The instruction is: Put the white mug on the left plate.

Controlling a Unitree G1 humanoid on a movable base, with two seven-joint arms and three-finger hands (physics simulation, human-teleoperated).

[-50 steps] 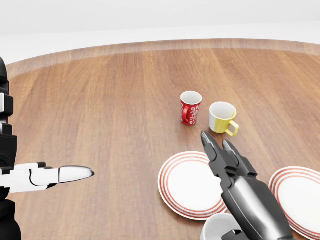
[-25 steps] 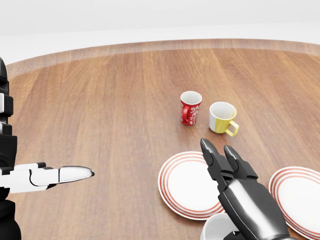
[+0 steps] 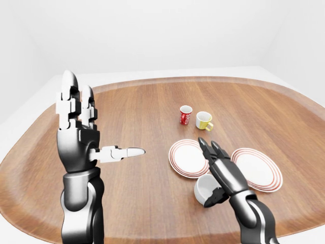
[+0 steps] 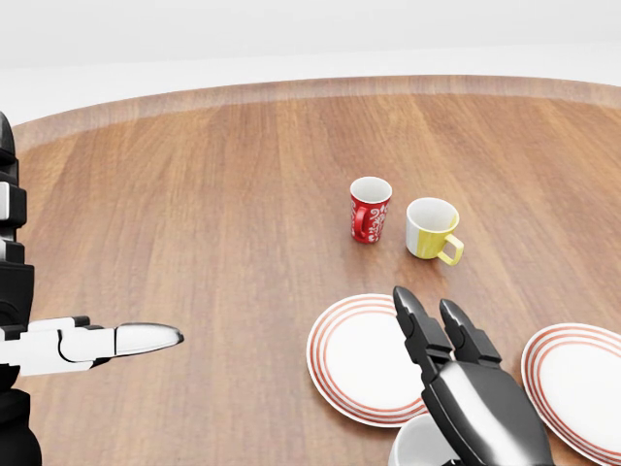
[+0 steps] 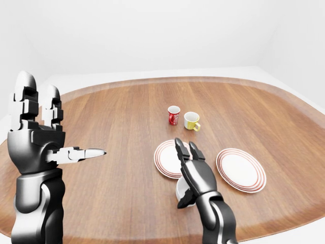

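- White mug (image 3: pixel 205 187) sitting under right robot hand (image 3: pixel 222 172), fingers spread apart, thumb beside it.
- Left plate (image 3: pixel 186 157) lying partly under fingertips.
- Left robot hand (image 3: pixel 78 137) hanging open, well apart.

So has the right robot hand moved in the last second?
Yes. In the head view the right robot hand has slid down, away from the yellow mug, over the left plate.

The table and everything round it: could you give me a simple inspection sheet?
Surface: round wooden table, no marks seen.
Job's things: white mug below the left plate, not on it.
Clutter: red mug, yellow mug, right plate.
Grippers: right robot hand open over the white mug, fingers straight; left robot hand raised, open, holding nothing.
Cables: nothing seen.
Surroundings: plain white walls and floor.
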